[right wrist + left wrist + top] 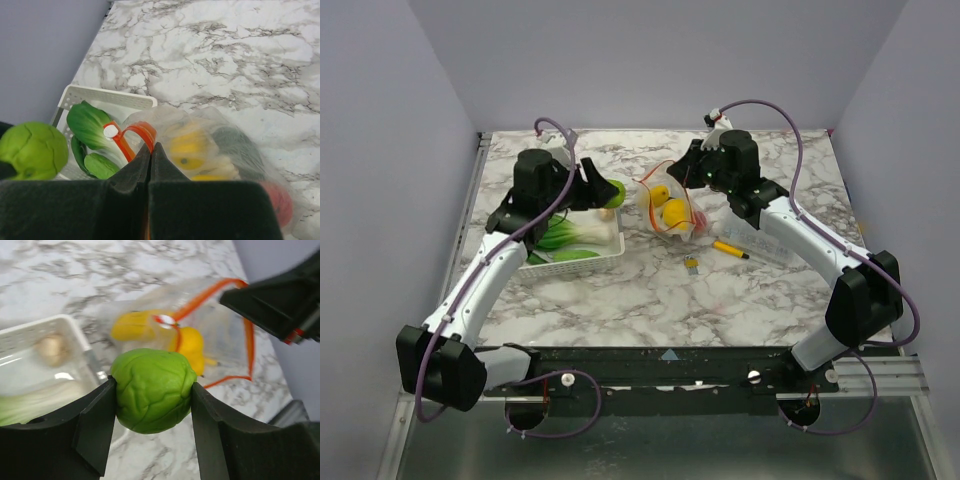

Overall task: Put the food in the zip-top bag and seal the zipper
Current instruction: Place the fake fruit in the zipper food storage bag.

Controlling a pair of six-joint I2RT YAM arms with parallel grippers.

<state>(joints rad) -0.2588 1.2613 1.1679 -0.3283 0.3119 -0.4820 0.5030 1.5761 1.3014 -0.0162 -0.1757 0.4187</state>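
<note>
Knobbly green plastic toy vegetable [150, 372] pinched in left pincer [152, 389], beside white lattice basket [582, 264], near clear floppy zip-top bag [235, 145]. Bag mouth by orange-red zipper strip [141, 131] clamped in pressed-together right pincer [151, 154]. Yellow toy foods [673, 212] lodged inside bag on marble counter [650, 295].

This was a robot lab's test cell, not a home or a kitchen. Plain pale-lilac walls [380, 150], bare of any furnishing, boxed a marble-patterned table [650, 300] on three sides. Two black-and-white machine arms, the left arm [485, 275] and the right arm [810, 245], stood fixed to a dark metal rail [670, 372] along the near edge. Their purple cables [795, 140] looped loose in the open air. The goods on the table were playthings rather than groceries: glossy plastic toy food [565, 235], some in a white basket [590, 262] and some in a clear bag [695, 228].
</note>
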